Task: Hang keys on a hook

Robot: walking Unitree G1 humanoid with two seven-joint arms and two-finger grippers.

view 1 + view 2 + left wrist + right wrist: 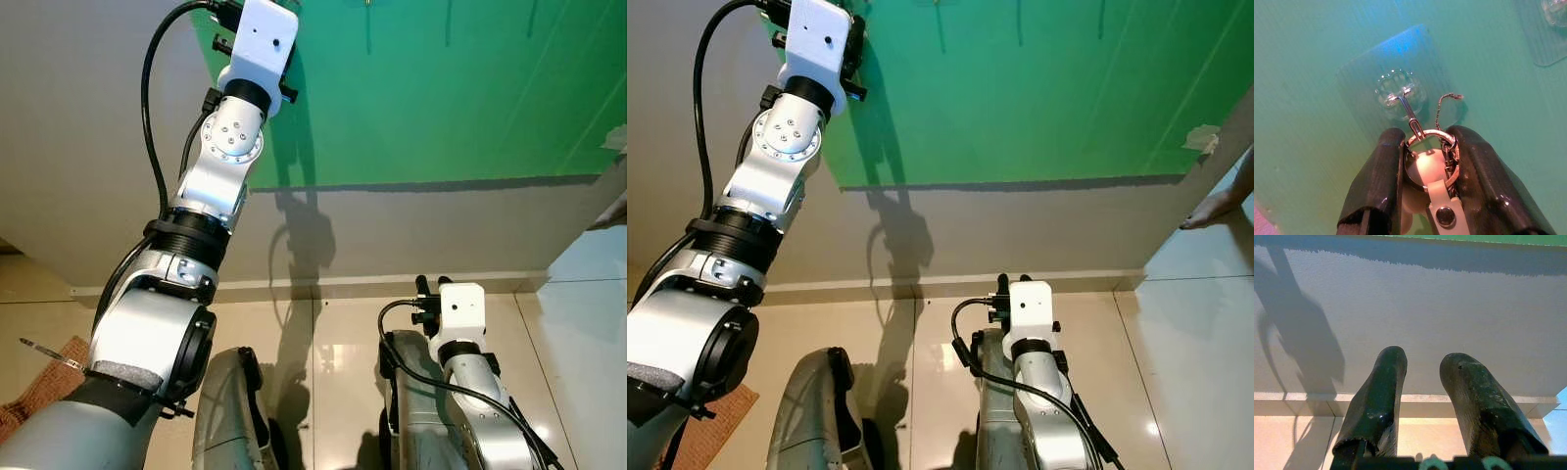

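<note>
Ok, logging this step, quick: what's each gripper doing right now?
Left gripper: shut on the key ring, up at the hook.
Right gripper: open, holding nothing, hanging low.

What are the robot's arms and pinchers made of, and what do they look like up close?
Both arms are shiny silver metal in rounded segments, with black ribbed collars at the joints and looping black cables. Each wrist ends in a boxy white housing. The left arm has a round disc with small screw holes. The left gripper and right gripper each have two long, glossy black, round-tipped fingers.
</note>
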